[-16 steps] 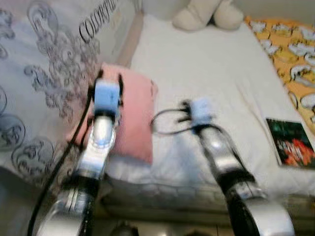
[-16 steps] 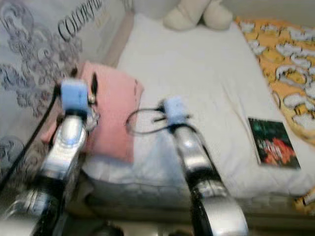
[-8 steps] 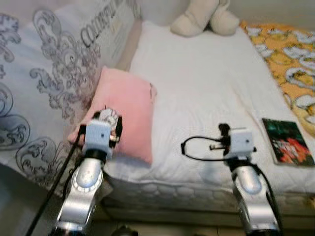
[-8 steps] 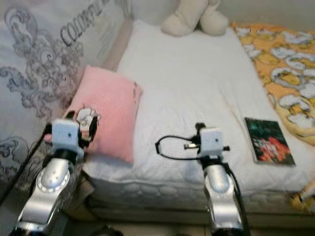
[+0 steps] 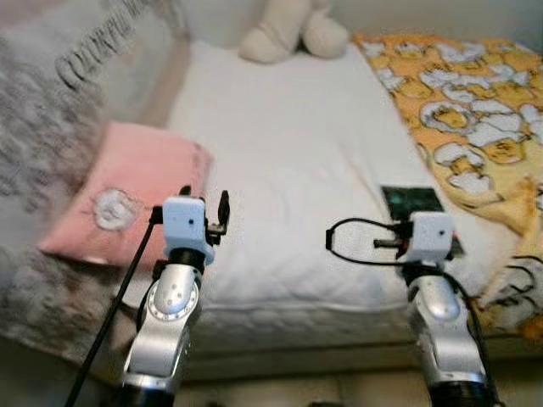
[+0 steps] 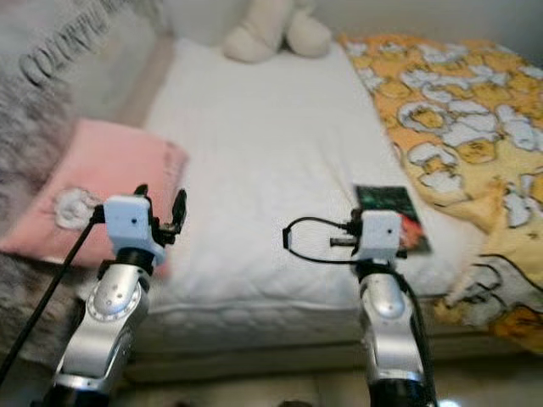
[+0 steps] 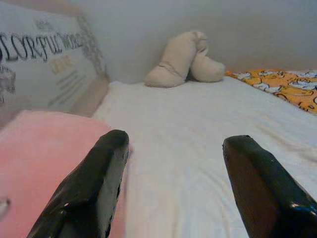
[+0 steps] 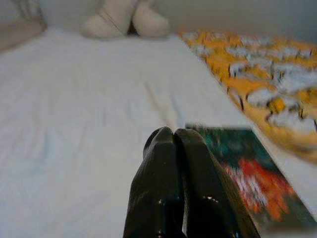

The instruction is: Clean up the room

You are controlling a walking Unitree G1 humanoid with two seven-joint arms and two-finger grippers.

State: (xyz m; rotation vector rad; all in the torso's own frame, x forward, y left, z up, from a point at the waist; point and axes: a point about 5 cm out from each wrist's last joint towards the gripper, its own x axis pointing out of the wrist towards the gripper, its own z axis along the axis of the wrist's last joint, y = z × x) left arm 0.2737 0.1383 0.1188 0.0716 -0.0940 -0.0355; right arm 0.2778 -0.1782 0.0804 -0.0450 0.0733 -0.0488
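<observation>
At the near edge of the bed [image 5: 280, 280] we hold both arms raised over the white mattress. Our left tool [image 7: 173, 173] hangs with its two black fingers [image 7: 94, 183] spread wide, nothing between them, just beside the inner edge of the pink pillow [image 5: 119, 182]. That pillow lies flat on the bed's left side, a small pale round motif on its cover, its near end close to the mattress edge. Our right tool [image 8: 174, 136] has its fingers pressed together, empty, the tips hovering above the sheet just short of a book [image 8: 237, 173]. The book has a dark green cover with a red-orange picture and lies flat on the white sheet near the right side of the bed; in the head views our right wrist camera covers part of it. A black cable loops out from the right wrist.

To the right of the book, a yellow-orange blanket [image 5: 462, 102] with a pale cartoon print is bunched along the bed's right side and spills over the near corner. On the left, a grey patterned cover [image 7: 44, 64] with large printed lettering rises beside the pillow. At the far end of the mattress, a cream plush toy [image 5: 288, 30] sits against the wall.
</observation>
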